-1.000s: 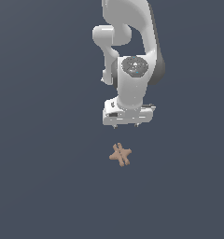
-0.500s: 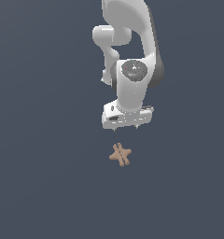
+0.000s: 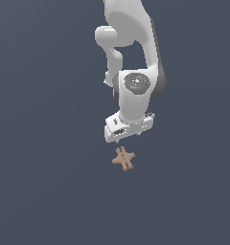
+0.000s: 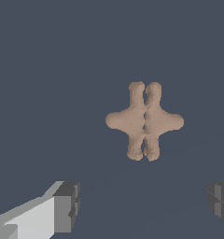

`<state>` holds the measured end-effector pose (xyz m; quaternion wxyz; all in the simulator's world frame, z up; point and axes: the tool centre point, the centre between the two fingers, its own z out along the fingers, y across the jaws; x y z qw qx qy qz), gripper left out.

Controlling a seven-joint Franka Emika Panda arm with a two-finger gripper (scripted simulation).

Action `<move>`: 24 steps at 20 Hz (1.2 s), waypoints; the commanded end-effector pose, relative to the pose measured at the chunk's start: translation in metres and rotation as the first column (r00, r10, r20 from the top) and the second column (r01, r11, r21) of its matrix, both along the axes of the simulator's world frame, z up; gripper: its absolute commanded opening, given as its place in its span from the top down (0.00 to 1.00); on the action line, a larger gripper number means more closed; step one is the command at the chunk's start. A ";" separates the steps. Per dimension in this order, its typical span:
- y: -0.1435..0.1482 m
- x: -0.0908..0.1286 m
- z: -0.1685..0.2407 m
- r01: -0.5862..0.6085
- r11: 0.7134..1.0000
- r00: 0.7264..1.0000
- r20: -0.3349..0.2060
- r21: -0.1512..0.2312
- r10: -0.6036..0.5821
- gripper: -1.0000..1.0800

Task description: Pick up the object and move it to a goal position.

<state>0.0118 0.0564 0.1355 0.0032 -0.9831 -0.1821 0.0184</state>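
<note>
A: Gripper (image 3: 128, 139) status?

B: Pointing straight down, jaws spread wide with nothing between them. In the wrist view the two dark fingertips (image 4: 67, 205) sit far apart, gap wider than the piece.

A: Object (image 3: 123, 159)?

B: Tan X of crossed rounded bars, lying flat on the dark surface (image 3: 40, 191), just below the gripper and clear of it. No desk edges or corners visible, so I can't place it against them. No contact between fingers and piece.

One tan X-shaped object (image 3: 123, 159) lay on the bench (image 3: 40, 191), one white arm (image 3: 131, 57) was over it, and one gripper (image 3: 127, 138) carried two dark fingertips (image 4: 67, 205).
</note>
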 end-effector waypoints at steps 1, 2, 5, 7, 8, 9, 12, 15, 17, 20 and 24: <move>-0.001 0.006 -0.008 -0.068 0.998 0.998 0.004 0.000 0.068 0.04; -0.002 0.008 -0.011 -0.096 0.995 0.995 0.005 0.001 0.096 0.04; -0.003 0.015 -0.020 -0.178 0.984 0.984 0.010 0.001 0.178 0.04; -0.004 0.020 -0.026 -0.232 0.973 0.973 0.013 0.001 0.231 0.04; -0.005 0.022 -0.029 -0.258 0.966 0.966 0.015 0.001 0.258 0.04; -0.006 0.024 -0.032 -0.284 0.959 0.959 0.017 0.002 0.284 0.04; -0.007 0.031 -0.042 -0.360 0.933 0.933 0.022 0.002 0.360 0.04; -0.009 0.036 -0.050 -0.423 0.906 0.906 0.026 0.002 0.423 0.04; -0.009 0.039 -0.054 -0.457 0.889 0.889 0.029 0.001 0.457 0.04; -0.010 0.042 -0.060 -0.499 0.867 0.866 0.032 0.001 0.498 0.04; -0.011 0.045 -0.065 -0.536 0.844 0.844 0.035 0.001 0.536 0.04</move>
